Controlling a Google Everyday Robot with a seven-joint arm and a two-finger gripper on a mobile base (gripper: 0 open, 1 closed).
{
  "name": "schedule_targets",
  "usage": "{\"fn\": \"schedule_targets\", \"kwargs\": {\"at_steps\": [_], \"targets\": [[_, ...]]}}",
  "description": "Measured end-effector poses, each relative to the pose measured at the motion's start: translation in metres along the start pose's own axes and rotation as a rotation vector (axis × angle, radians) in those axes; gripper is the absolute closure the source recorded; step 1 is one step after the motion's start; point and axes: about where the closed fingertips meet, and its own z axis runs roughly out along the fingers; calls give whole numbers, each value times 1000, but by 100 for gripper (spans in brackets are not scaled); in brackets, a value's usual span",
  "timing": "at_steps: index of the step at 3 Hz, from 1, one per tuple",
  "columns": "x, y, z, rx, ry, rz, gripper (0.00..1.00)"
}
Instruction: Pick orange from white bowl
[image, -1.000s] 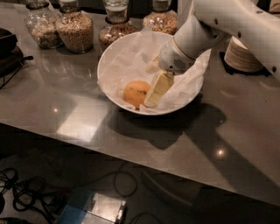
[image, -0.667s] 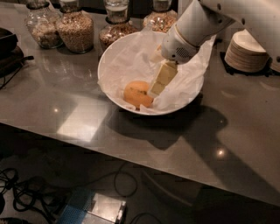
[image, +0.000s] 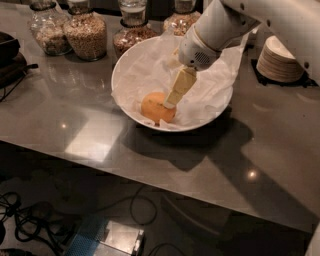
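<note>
The orange (image: 156, 109) lies on crumpled paper (image: 150, 65) in the white bowl (image: 115, 77). The gripper (image: 171, 101) meets its top, but does not grip it.

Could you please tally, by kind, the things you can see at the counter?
Orange: 1
White bowl: 1
Glass jars: 4
Stack of plates: 1
Black object: 1
Gripper, in the bowl at the orange: 1
Total: 9

A smooth white bowl (image: 116, 86), lined with crumpled matt paper (image: 145, 70), sits on a polished grey counter (image: 75, 115) glossy enough to mirror the lights; inside the bowl, the pale yellow, plastic-looking gripper (image: 172, 100) meets the dimpled, dull-skinned orange (image: 156, 109); behind the bowl, clear glass jars (image: 86, 32) glint.
</note>
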Motion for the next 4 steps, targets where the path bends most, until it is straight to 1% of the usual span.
{"fn": "schedule_targets", "kwargs": {"at_steps": [1,2,3,4], "targets": [[-3,-4,15,-17,-36,2,12],[-4,-4,31,-48,-71,11,13],[1,4,45,-80,-97,39,12],[8,10,53,-90,-113,70,12]]}}
